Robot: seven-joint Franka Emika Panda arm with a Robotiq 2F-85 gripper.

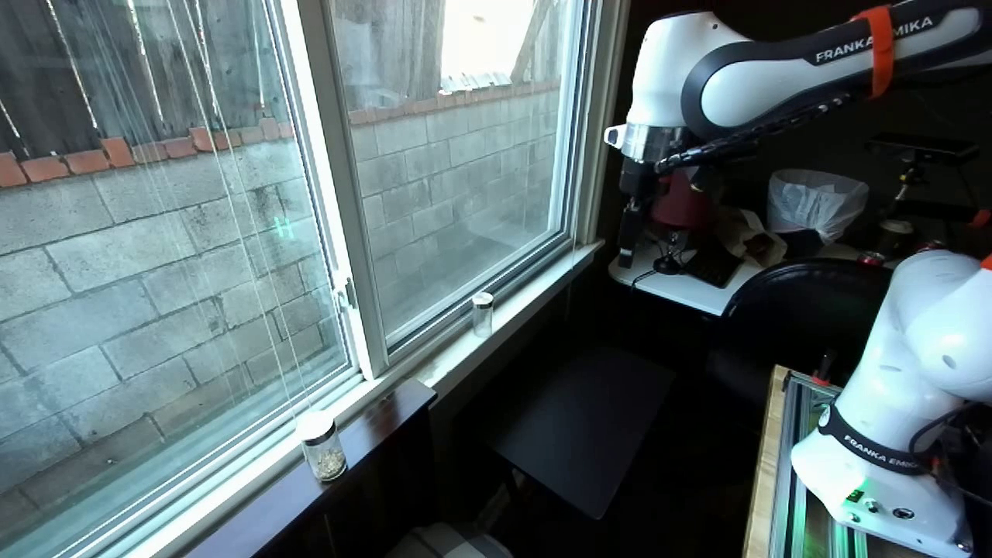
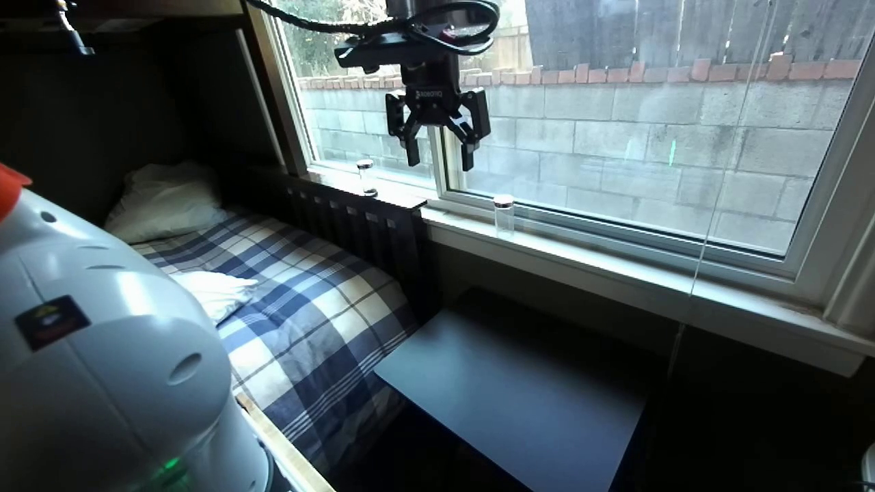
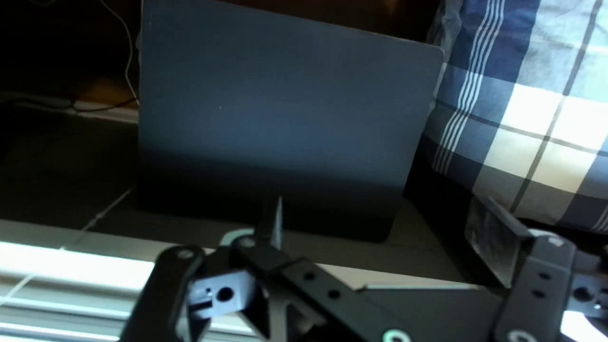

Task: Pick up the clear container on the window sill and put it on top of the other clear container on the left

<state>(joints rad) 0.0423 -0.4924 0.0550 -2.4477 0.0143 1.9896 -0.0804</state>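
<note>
The clear container (image 1: 482,319) stands upright with its whitish top on the white window sill (image 1: 542,287); it also shows in an exterior view (image 2: 504,220). The other clear container (image 1: 325,457) has a white lid and yellowish bits in its bottom. It stands upright on the dark headboard ledge beside the sill, and shows in an exterior view (image 2: 367,181). My gripper (image 2: 440,158) is open and empty, high above and apart from both containers; it shows side-on in an exterior view (image 1: 626,260). In the wrist view, its fingers (image 3: 387,232) are apart and neither container shows.
A dark low table (image 2: 519,396) stands below the sill. A plaid bed (image 2: 328,301) meets the dark headboard (image 1: 372,434). The window glass and frame (image 1: 333,194) rise behind the sill. Thin blind cords (image 2: 718,198) hang before the window. A white desk (image 1: 713,287) stands beyond.
</note>
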